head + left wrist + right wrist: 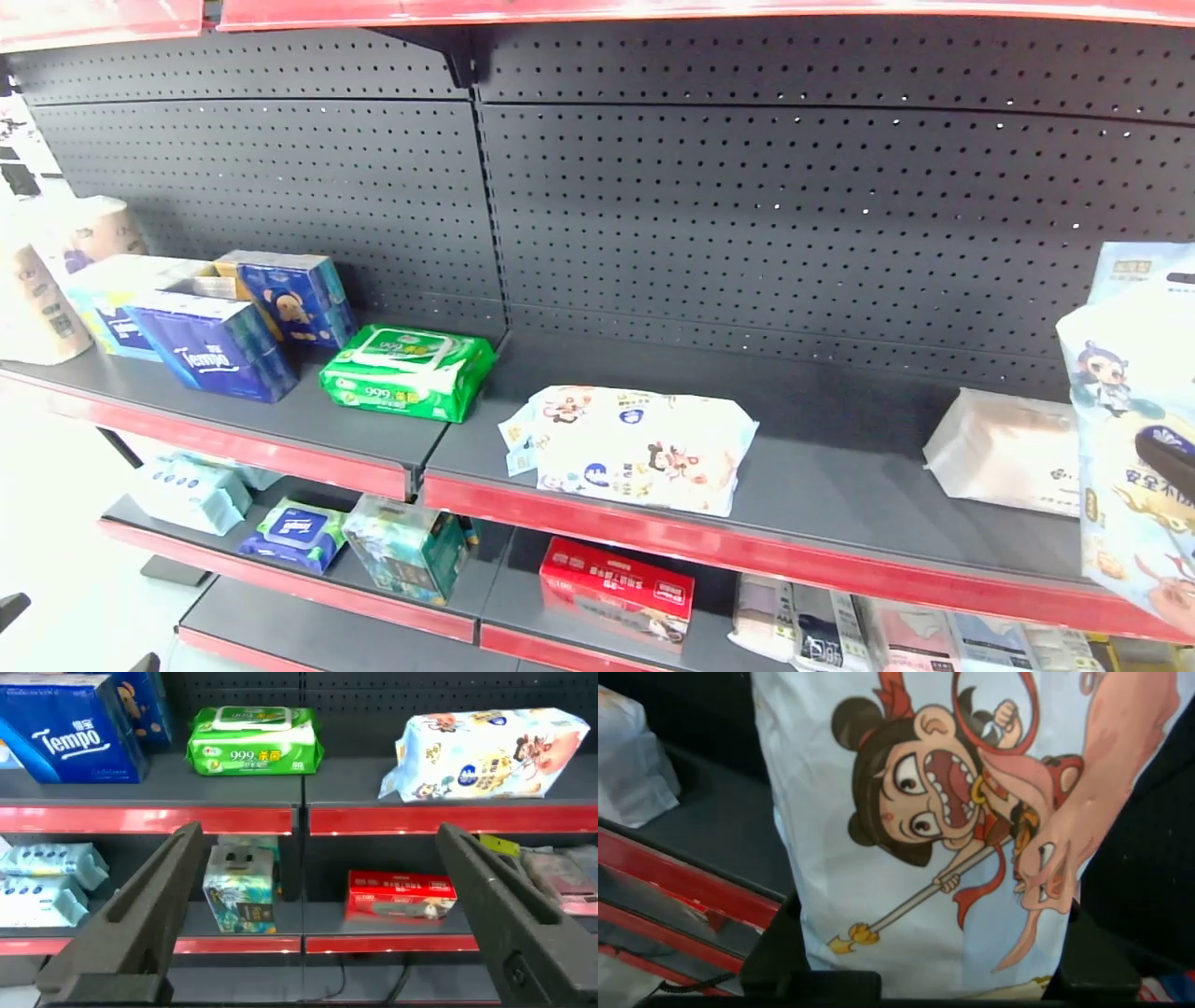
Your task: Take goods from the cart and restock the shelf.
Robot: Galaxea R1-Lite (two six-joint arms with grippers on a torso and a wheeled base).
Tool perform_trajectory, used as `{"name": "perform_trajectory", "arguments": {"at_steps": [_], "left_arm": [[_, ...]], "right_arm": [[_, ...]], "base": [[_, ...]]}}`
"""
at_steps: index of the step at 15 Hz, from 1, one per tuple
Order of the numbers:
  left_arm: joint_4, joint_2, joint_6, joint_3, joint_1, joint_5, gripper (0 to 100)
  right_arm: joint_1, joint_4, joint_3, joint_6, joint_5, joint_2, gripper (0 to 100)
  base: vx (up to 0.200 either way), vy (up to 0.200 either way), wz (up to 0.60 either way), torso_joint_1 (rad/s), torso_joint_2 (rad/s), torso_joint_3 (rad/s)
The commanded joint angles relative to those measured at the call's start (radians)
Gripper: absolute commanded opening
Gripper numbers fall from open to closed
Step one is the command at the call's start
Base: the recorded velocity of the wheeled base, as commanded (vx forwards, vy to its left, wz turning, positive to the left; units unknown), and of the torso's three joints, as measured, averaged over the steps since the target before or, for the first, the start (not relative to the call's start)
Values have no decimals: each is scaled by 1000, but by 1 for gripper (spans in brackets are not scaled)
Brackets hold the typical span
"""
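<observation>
The right gripper (936, 943) clamps a pale-blue plastic pack printed with cartoon figures (906, 812), upright over the red front edge of the black metal shelf board (822, 495), at its right end. The left gripper (318, 835) hangs before the shelves, its 2 fingers spread wide and empty. On the board lie a plain whitish pack (1004, 448) near the held one, a white cartoon-printed soft pack (639, 448), a green wipes pack (408, 371) and blue tissue packs (219, 341). Behind them stands a black perforated back panel (747, 205).

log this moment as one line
right gripper: shut on pale blue cartoon-print plastic pack | held at right end of dark metal shelf | left gripper: open, empty, facing shelf
</observation>
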Motion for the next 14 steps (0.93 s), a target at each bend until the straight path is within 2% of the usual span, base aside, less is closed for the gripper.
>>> {"name": "perform_trajectory", "arguments": {"at_steps": [1, 3, 4, 6, 8, 10, 11, 14], "left_arm": [[58, -74, 0, 2, -7, 0, 100], [162, -157, 0, 2, -13, -9, 100], [228, -230, -2, 12, -15, -12, 100], [265, -308, 3, 47, -8, -32, 100], [268, -316, 2, 56, -5, -27, 100], [268, -319, 0, 61, -5, -23, 100], [268, -322, -2, 61, -4, -7, 100], [269, -350, -6, 59, 21, 138, 100]], "right_arm": [[1, 1, -52, -3, 24, 41, 0], [13, 1, -99, -4, 35, 90, 0], [50, 1, -141, -6, 52, 131, 0], [119, 1, -202, -4, 49, 210, 0], [159, 1, -237, -3, 44, 251, 0], [168, -1, -259, -6, 44, 272, 0], [176, -1, -260, -6, 42, 272, 0], [173, -2, -260, -4, 27, 271, 0]], "base": [[0, 0, 0, 0, 0, 0], [0, 0, 0, 0, 0, 0], [0, 0, 0, 0, 0, 0], [0, 0, 0, 0, 0, 0], [0, 0, 0, 0, 0, 0], [0, 0, 0, 0, 0, 0], [0, 0, 0, 0, 0, 0], [0, 0, 0, 0, 0, 0]]}}
